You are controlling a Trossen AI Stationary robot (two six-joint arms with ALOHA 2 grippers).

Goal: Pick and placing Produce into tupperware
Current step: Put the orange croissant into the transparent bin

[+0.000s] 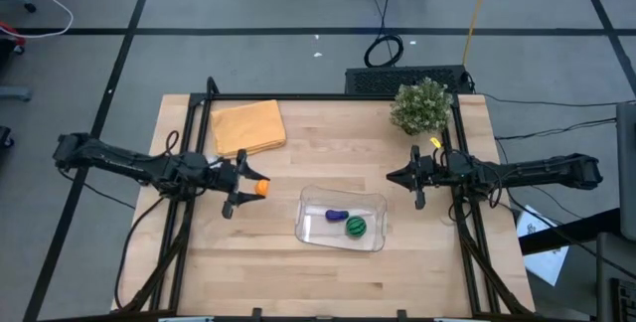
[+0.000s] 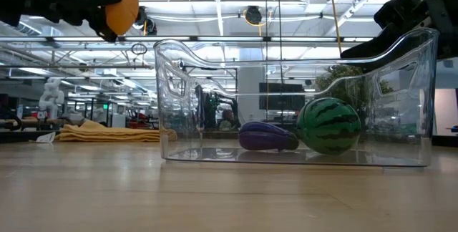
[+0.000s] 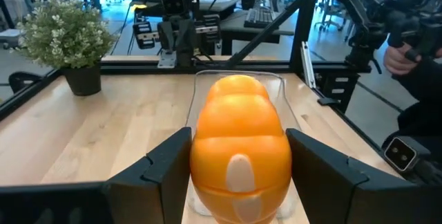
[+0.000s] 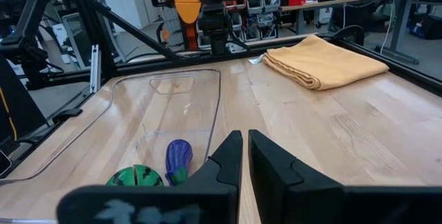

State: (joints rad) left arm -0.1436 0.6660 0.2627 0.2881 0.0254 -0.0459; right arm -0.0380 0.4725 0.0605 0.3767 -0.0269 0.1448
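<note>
My left gripper (image 1: 250,188) is left of the tupperware (image 1: 373,225), raised above the table and shut on the orange produce piece (image 3: 238,151). The clear tupperware holds the purple piece (image 1: 336,214) and the green striped round piece (image 1: 356,227), both resting on its floor. In the low view the orange piece (image 2: 123,8) hangs high above the tabletop, left of the tupperware (image 2: 215,103). My right gripper (image 1: 395,177) waits shut, right of the tupperware and above the table. My left gripper pinches the orange piece between its two fingers (image 3: 162,165), one on each side of its body (image 3: 207,148). The fingers come level from the table's left. The piece is lifted clear of the table and points forward past the fingertips.
A folded orange-yellow cloth (image 1: 247,126) lies near the far left corner. A bushy potted plant (image 1: 421,106) stands at the far right. Black frame rails (image 1: 467,233) run along both table sides. A person's hand (image 3: 404,54) shows beyond the table's near edge.
</note>
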